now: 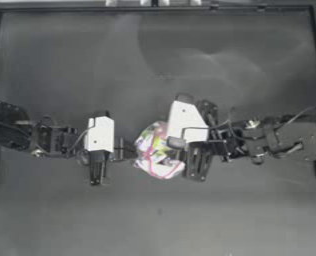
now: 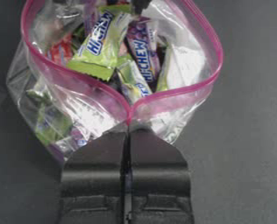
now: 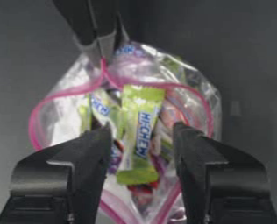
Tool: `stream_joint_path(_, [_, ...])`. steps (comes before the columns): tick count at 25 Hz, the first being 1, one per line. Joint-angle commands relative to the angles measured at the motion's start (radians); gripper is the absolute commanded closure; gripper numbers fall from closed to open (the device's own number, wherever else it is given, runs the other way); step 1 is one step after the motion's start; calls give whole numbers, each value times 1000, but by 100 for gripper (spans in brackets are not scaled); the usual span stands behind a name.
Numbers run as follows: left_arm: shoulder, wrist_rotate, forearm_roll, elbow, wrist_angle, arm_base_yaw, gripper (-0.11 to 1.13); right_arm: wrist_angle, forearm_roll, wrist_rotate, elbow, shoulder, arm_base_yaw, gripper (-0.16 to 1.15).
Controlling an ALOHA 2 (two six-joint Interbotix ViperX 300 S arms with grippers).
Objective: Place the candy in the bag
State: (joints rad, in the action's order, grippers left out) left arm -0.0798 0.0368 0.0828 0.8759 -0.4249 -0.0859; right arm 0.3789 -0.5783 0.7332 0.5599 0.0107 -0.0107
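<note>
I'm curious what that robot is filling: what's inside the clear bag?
Inside the bag are wrapped sweets in green, purple and red. The left fingers pinch its pink rim; the right fingers stand open over the mouth. Sweets lower down are hidden under the top ones.

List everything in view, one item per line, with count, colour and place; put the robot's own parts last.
bag: one, clear plastic with a pink-red rim strip, at the table's middle between the two arms, mouth held open.
sweets: many, green, purple and other colours, inside the bag.
table: one, dark, under everything.
left pincer: one, dark, reaching in from the left, jaws shut on the bag's rim.
right pincer: one, dark, reaching in from the right over the bag's mouth, jaws apart, with a green wrapped sweet showing between them; whether it still touches that sweet cannot be told.
</note>
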Motion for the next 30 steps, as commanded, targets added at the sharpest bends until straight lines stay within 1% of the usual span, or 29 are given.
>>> stream_joint_path(1, [17, 0, -2, -15, -5, 0, 98, 2, 2, -2, -29, -37, 6, 18])
stream_joint_path(4, [20, 0, -2, -15, -5, -2, 98, 14, -2, -2, -29, -72, 14, 18])
stream_joint_path(9, [35, -8, -2, -15, 2, -28, 98, 57, -6, -2, -25, -130, 34, 18])
stream_joint_path(13, [60, -29, 0, -17, 9, -43, 98, 78, -6, -2, -23, -161, 48, 18])
stream_joint_path(23, [144, -86, 0, -18, 63, -78, 98, 81, -9, -2, -21, -190, 66, 18])
stream_joint_path(30, [160, -94, 3, -43, 109, -78, 98, 83, -9, -2, -15, -209, 74, 18])
